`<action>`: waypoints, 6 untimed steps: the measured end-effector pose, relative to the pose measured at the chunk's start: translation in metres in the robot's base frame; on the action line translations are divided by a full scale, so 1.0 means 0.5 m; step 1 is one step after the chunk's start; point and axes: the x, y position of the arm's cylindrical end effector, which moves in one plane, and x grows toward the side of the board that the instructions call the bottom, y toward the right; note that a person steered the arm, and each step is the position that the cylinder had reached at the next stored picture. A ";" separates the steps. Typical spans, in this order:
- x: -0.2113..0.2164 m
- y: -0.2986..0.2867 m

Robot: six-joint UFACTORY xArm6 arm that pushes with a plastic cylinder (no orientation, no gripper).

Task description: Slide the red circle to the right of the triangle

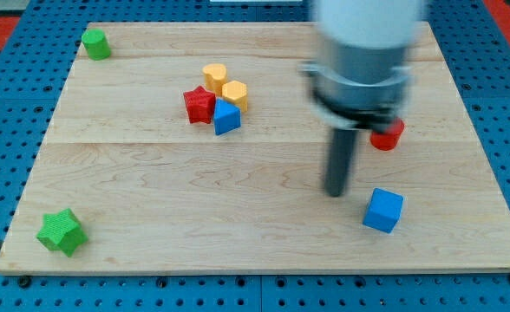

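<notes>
The red circle (pixel 388 135) lies at the view's right, partly hidden behind the arm's housing. The blue triangle (pixel 225 116) sits in a cluster left of centre, with a red star (pixel 199 105) touching its left and a yellow hexagon (pixel 235 94) just above it. My tip (pixel 336 191) is on the board below and left of the red circle, apart from it, and above and left of a blue cube (pixel 383 210). The rod looks blurred.
A yellow heart (pixel 214 75) stands at the top of the cluster. A green cylinder (pixel 96 43) is at the top left corner. A green star (pixel 62 230) is at the bottom left. The wooden board (pixel 151 191) ends in a blue pegboard surround.
</notes>
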 end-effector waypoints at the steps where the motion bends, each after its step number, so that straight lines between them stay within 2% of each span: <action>1: -0.057 0.186; 2: -0.138 0.103; 3: -0.260 0.012; 4: -0.312 -0.096; 5: -0.292 -0.174; 6: -0.239 -0.078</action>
